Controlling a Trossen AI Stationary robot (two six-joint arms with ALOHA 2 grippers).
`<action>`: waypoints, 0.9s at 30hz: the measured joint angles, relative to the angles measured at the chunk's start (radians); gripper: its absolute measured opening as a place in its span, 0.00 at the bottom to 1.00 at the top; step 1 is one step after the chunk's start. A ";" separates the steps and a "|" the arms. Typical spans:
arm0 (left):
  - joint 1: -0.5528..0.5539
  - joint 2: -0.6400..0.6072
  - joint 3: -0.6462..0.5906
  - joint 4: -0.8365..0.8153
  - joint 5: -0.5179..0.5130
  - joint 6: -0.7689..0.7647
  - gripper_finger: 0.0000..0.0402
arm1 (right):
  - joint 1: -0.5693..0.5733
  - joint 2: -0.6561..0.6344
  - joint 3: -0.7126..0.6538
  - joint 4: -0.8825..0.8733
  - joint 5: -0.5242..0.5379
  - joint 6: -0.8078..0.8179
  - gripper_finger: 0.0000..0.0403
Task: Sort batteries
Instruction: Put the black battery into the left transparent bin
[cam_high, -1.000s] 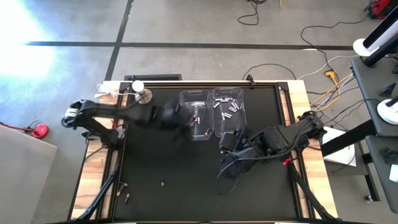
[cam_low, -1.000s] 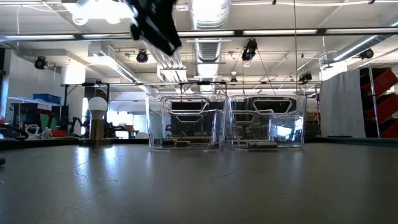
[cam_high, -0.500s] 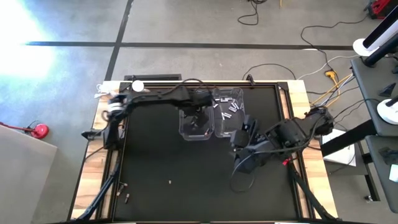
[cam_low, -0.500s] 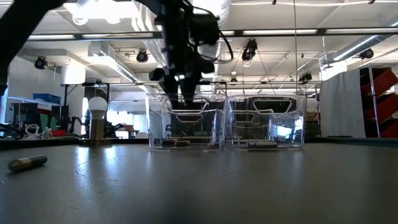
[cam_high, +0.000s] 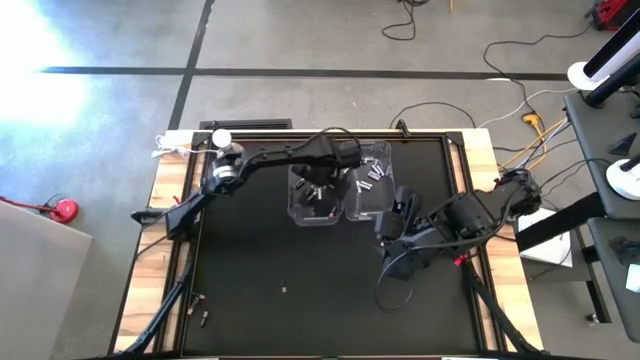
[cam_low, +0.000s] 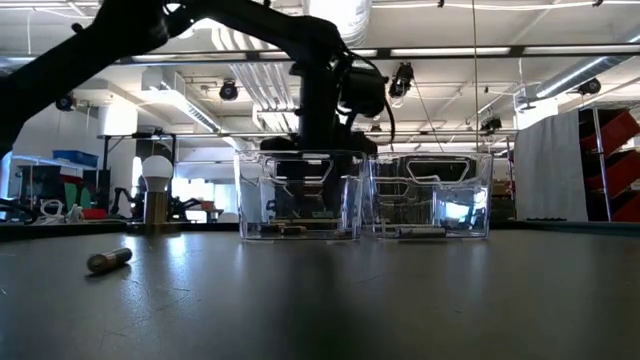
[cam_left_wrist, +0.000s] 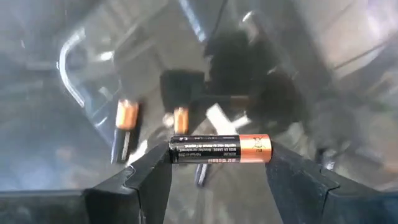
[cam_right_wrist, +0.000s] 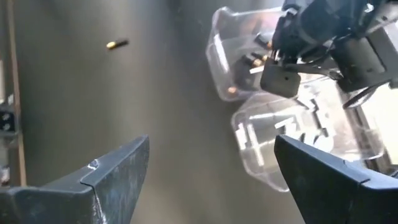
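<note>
My left gripper (cam_high: 318, 186) points straight down over the left clear bin (cam_high: 300, 205) and is shut on a copper-and-black battery (cam_left_wrist: 221, 149). Copper-and-black batteries (cam_left_wrist: 126, 117) lie on that bin's floor below it. The right clear bin (cam_high: 372, 172), touching the left one, holds white batteries (cam_high: 366, 180). My right gripper (cam_right_wrist: 211, 168) hangs open and holds nothing, nearer the front than the right bin (cam_right_wrist: 298, 143). One loose battery (cam_high: 283, 289) lies on the black mat near the front; the low view shows this loose battery (cam_low: 108, 260) on its side. My left gripper pinches the battery by its two ends, the black end (cam_left_wrist: 174, 150) and the copper end (cam_left_wrist: 266, 148), between its two fingertips. The fingers come from above, pointing down, and the battery spans the gap between them. It hangs level, clear of the bin's floor.
A white bulb on a small stand (cam_high: 222, 140) sits at the far left corner. Two or three more batteries (cam_high: 203, 316) lie by the near left edge. The black mat (cam_high: 240, 250) in front of the bins is bare apart from the loose battery.
My left gripper has swung from the table's left side over to the left bin, has sunk toward it and has tipped to point straight down, keeping the battery. The loose battery has rolled a little toward the table's right. My right gripper has drawn back slightly toward the right.
</note>
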 joint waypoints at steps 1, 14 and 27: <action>-0.001 0.018 0.022 -0.033 0.000 0.000 0.53 | 0.007 0.000 -0.005 -0.001 -0.012 0.006 0.84; 0.003 0.108 0.099 -0.093 0.064 0.082 0.54 | 0.124 -0.019 -0.069 0.000 -0.026 0.209 0.84; -0.002 0.109 0.227 -0.151 0.078 0.163 0.71 | 0.186 -0.025 -0.088 0.000 -0.026 0.304 0.84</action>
